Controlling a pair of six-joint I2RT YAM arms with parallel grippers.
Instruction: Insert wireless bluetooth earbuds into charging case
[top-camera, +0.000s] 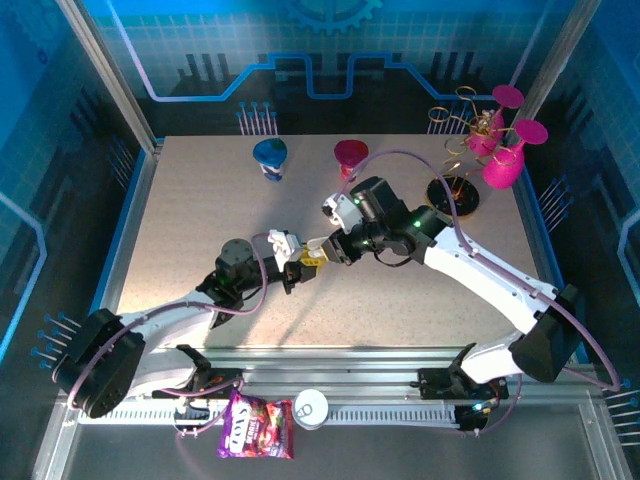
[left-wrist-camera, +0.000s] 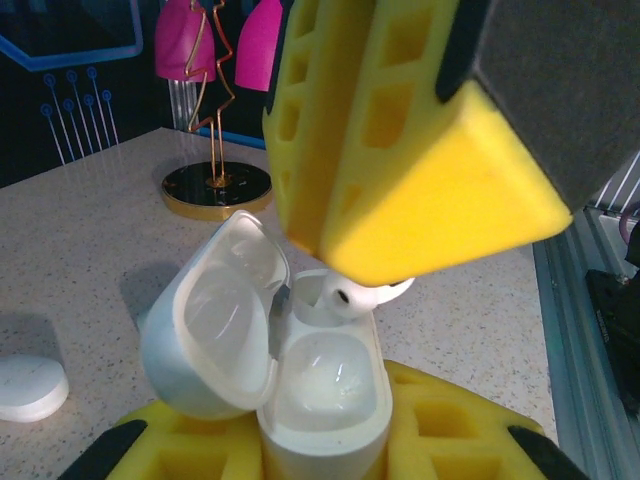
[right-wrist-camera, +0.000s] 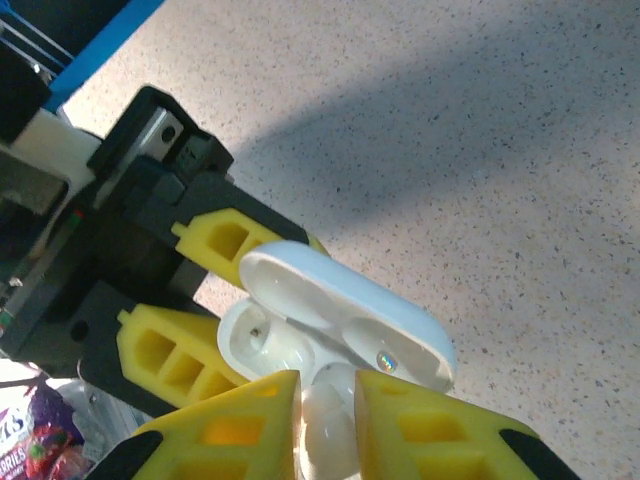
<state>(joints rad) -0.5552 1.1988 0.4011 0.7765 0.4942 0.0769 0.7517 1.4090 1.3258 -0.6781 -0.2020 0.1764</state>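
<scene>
My left gripper (left-wrist-camera: 322, 440) is shut on a white charging case (left-wrist-camera: 320, 395), held upright with its lid (left-wrist-camera: 215, 325) swung open to the back. The near socket of the case is vacant. My right gripper (right-wrist-camera: 326, 425) is shut on a white earbud (right-wrist-camera: 328, 435), pressing its stem end into the far socket; the earbud's head (left-wrist-camera: 365, 295) shows under the right yellow finger (left-wrist-camera: 400, 140). In the top view the two grippers meet mid-table, the left gripper (top-camera: 298, 262) against the right gripper (top-camera: 322, 252). The case's open lid (right-wrist-camera: 350, 310) sits just ahead of the right fingers.
A round white case (left-wrist-camera: 28, 385) lies on the table just behind the grippers. At the back stand a gold wire stand (top-camera: 462, 150) with pink glasses (top-camera: 505, 155), a blue cup (top-camera: 270, 157) and a magenta cup (top-camera: 350, 156). A snack bag (top-camera: 255, 428) lies at the near rail.
</scene>
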